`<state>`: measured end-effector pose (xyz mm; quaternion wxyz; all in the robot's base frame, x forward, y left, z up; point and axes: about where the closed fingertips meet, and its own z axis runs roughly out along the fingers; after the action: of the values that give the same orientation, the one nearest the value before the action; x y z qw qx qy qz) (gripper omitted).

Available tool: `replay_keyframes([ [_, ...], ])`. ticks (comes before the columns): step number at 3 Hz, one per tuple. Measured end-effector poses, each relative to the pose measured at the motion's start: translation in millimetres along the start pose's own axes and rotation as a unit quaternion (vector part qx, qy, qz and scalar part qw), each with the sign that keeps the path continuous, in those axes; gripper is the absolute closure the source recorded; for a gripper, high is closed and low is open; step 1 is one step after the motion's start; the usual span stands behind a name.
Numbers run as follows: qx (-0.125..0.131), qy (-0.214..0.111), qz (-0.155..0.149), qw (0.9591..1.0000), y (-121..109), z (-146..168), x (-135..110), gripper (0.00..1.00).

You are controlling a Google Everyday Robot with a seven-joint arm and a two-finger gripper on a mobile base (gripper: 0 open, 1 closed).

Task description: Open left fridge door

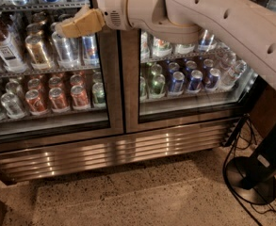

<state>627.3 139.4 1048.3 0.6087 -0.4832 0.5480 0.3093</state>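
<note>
**Operator:** On the left half of the fridge [128, 150], the left fridge door [112, 93] sits shut, its steel frame flush against the twin door [194, 108] at the centre seam. My gripper [70, 26] hangs high in front of its glass, pointing left, level with the upper shelf of cans. Whether it is parted or closed I cannot tell.

**Spotter:** What worries you?

**Operator:** I see no handle in its grasp, and I judge the pulling edge lies at the centre seam, to the gripper's right. If I hook the wrong stile, I pull the twin door. If I press forward, I knock the glass.

**Spotter:** And room to swing?

**Operator:** The floor [128, 197] before the door is bare, so the door can come out. The arm [213, 18] crosses the twin door, though, and a black stand [251, 180] with loose cables [232, 140] sits low on the right. I'd keep the base off those.
</note>
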Motion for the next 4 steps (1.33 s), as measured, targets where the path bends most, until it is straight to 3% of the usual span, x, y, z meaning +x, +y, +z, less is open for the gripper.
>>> replay_keyframes([
  [2, -0.009, 0.008, 0.017, 0.9998, 1.3, -1.0, 6.9, 0.00],
  [4, -0.014, 0.009, 0.026, 0.9995, 0.9, -6.0, 7.4, 0.42],
])
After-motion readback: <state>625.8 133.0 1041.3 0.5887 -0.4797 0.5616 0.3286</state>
